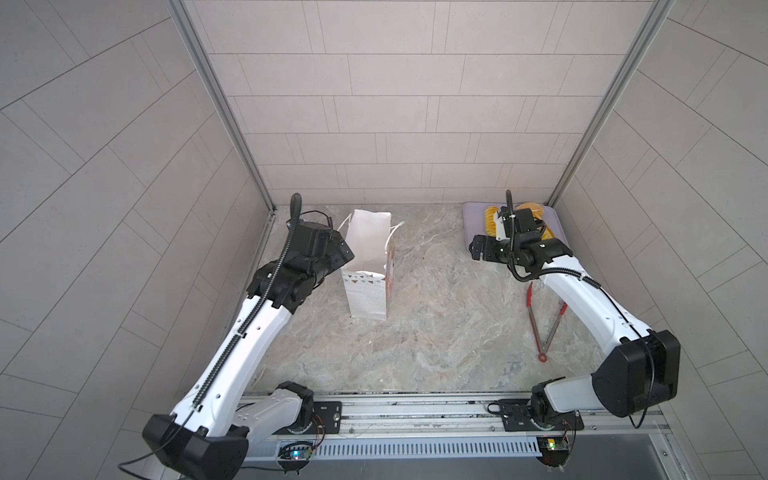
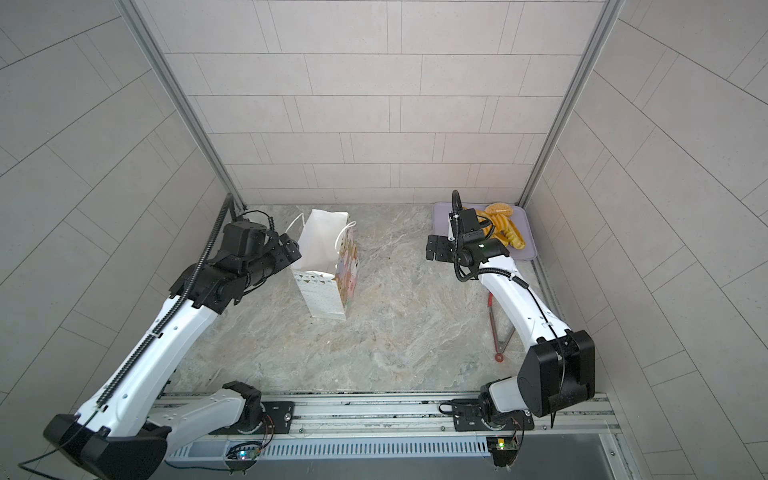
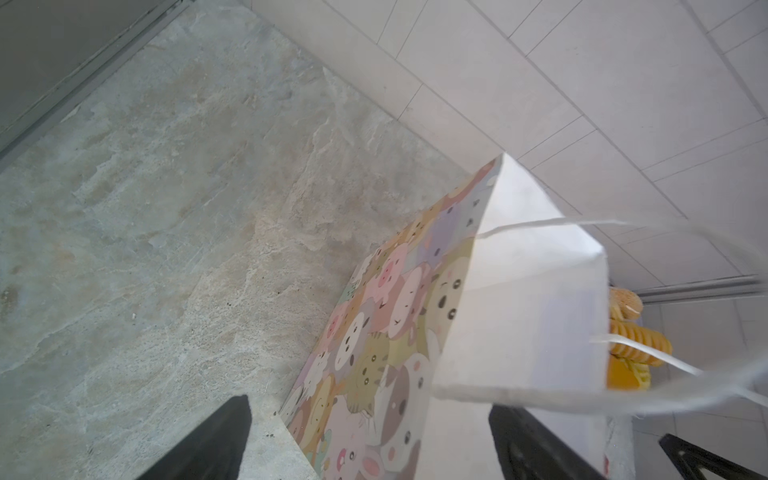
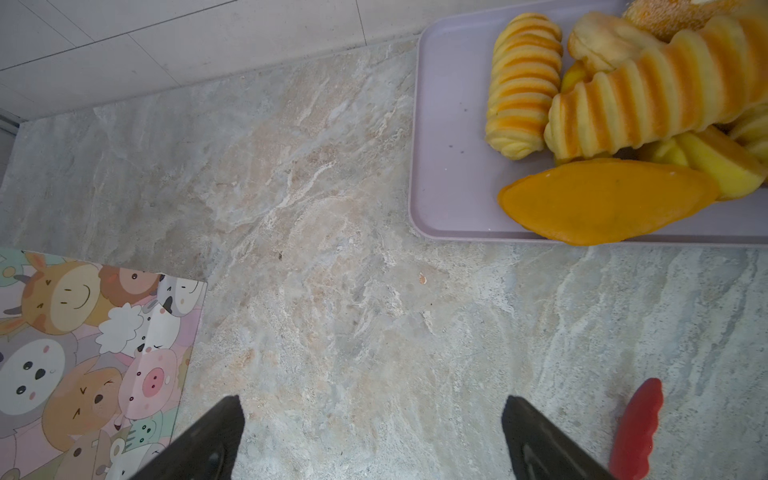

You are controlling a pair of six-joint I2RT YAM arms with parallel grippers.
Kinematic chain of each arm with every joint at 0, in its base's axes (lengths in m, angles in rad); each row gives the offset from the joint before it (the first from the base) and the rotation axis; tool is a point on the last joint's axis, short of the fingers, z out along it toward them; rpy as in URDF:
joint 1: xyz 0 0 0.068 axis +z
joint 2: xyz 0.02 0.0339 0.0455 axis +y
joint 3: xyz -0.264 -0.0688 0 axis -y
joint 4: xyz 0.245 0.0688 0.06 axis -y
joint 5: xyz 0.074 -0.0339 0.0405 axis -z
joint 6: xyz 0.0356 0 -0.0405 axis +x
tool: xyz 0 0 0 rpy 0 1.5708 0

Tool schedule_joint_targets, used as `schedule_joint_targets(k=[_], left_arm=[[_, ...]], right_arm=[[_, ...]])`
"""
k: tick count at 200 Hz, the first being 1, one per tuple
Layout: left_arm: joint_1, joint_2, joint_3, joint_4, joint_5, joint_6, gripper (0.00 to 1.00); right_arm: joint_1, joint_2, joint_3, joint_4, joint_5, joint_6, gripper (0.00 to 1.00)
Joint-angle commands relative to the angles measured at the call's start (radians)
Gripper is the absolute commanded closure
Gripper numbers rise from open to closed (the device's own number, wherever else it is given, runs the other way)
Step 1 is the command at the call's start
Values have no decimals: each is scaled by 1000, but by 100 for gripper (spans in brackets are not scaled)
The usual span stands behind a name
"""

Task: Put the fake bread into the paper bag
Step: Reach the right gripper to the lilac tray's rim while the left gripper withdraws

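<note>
Left claw point(image 3: 370, 405) and right claw point(image 4: 372, 399) stand open; fake bread point(image 4: 648, 104) lies on tray point(image 4: 449, 124)

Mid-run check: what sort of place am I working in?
Probably a lab test cell mocked up as a kitchen counter: tile-look wall panels, a metal mounting rail along the front, and fake bread on a lilac tray.
</note>
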Motion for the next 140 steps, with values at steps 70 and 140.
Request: schedule_joint_targets(k=[70,140], left_arm=[[221,-50,181,-69,11,349,1],[596,217,-52,290,538,95,4]], right_arm=[[-7,173,223,-23,-1,-6,36],[-7,472,492,-116,63,-18,46]])
